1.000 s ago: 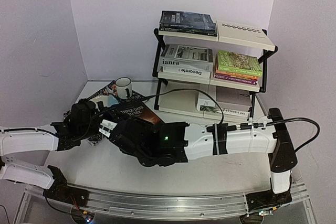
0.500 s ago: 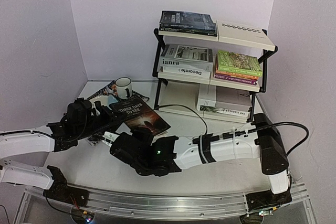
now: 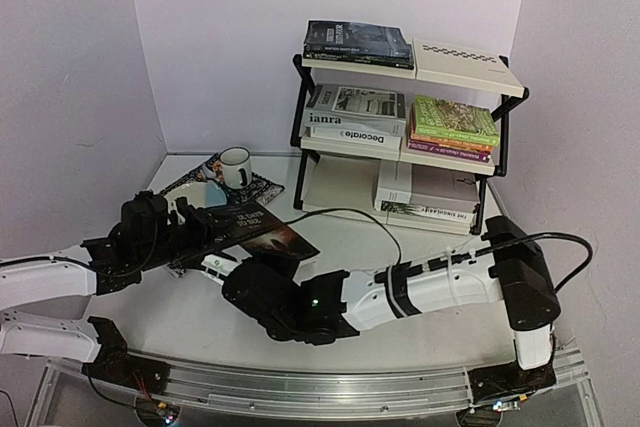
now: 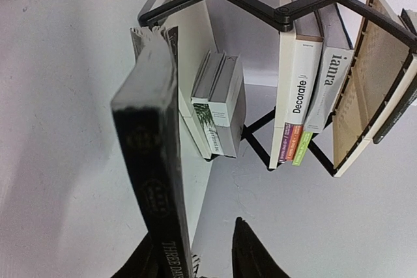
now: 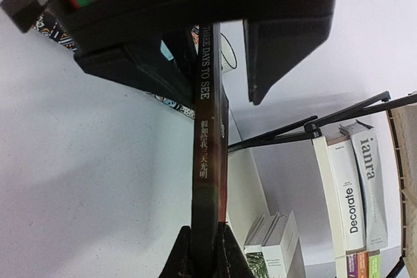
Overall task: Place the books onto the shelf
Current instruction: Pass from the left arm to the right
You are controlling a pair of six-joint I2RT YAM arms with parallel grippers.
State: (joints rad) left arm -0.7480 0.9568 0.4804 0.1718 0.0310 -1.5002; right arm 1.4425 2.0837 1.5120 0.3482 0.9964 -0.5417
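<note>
A dark book titled "Three Days to See" (image 3: 255, 225) hangs above the table at the left, spine toward the near side. My right gripper (image 5: 204, 229) is shut on its lower edge, seen from above at the right gripper (image 3: 262, 262). My left gripper (image 4: 199, 242) stands open around the same book (image 4: 153, 161): the book rests against the left finger, with a clear gap to the right finger (image 4: 251, 258). From above, the left gripper (image 3: 185, 232) is at the book's left end. The shelf (image 3: 465, 62) stands at the back right, with other books (image 3: 350, 117) lying on all three tiers.
A white mug (image 3: 235, 165) stands on a patterned placemat (image 3: 200, 185) at the back left, just behind the held book. A black cable (image 3: 350, 215) loops over the table between the arms and the shelf. Walls close in the left, back and right.
The right gripper has closed on the book's edge and its arm has drawn lower and nearer. The left jaws have opened off the book, which has tipped flatter.
</note>
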